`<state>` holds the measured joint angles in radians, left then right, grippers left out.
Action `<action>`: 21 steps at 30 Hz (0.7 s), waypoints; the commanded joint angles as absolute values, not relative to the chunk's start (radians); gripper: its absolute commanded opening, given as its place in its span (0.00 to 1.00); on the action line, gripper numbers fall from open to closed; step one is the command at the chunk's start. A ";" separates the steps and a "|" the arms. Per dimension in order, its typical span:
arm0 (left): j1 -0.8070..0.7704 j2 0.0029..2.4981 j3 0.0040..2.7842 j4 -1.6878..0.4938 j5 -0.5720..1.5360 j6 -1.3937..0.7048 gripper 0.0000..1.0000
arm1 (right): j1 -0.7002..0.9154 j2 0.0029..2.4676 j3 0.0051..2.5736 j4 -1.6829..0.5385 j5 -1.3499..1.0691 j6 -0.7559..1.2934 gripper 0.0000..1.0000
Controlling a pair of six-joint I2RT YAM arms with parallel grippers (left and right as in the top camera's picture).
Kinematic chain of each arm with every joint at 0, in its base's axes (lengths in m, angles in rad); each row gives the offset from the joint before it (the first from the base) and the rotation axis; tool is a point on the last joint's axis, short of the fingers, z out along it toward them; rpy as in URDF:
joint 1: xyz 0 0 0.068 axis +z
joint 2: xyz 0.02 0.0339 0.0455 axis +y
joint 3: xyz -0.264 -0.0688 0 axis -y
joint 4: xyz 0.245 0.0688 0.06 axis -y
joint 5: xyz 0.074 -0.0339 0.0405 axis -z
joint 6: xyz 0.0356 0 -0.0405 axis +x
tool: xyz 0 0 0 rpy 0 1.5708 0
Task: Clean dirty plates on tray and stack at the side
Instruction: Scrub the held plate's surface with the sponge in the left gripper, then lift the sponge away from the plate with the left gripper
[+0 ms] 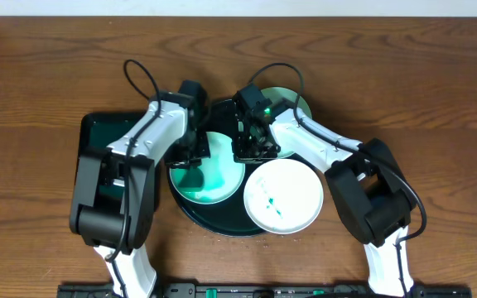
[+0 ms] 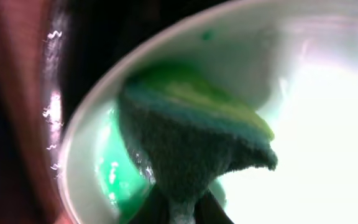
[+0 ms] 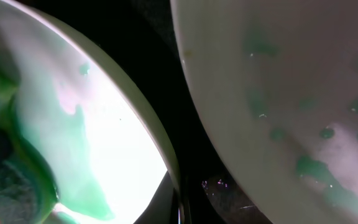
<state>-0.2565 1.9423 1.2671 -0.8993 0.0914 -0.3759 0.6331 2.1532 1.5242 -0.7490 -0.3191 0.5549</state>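
At the far left of the wooden tabletop (image 1: 40,66) lies a rectangular tray (image 1: 98,132), dark green, with the left arm reaching over its inner side. Just beside it to the right sits the round tray (image 1: 214,217), dark and glossy, carrying the plates.

The left hand (image 1: 193,147) is over the left part of the round tray. In the left wrist view its fingers are pressed onto a sponge (image 2: 197,146), which has a yellow-green top and a dark scrubbing face. The sponge rests on the smeared plate (image 1: 214,178), which lies on the left half of the round tray with a wet green film over much of its surface.

The right hand (image 1: 253,147) is at the back right rim of that same plate. Its wrist view shows the rim running down toward the fingers, which are closed.

Further right, the speckled plate (image 1: 284,194) is white with a few small green marks. It sits on the front right of the round tray, close to the smeared plate but apart from it, and its outer edge reaches over the tray's rim. Behind it, a third plate (image 1: 292,101), pale mint, shows at the tray's back right edge, mostly hidden under the right arm.
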 commanded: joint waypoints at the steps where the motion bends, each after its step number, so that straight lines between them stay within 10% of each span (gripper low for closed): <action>1: -0.306 1.981 1.216 -0.807 0.202 -0.331 0.07 | 0.635 2.179 1.515 -0.747 -0.304 0.567 0.01; 21: -0.214 1.941 1.348 -0.655 0.540 -0.307 0.07 | 0.635 2.179 1.515 -0.751 -0.305 0.567 0.01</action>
<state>-0.2535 1.9491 1.2900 -0.6502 0.4305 -0.3313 0.6235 2.1532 1.5234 -0.7738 -0.3031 0.5632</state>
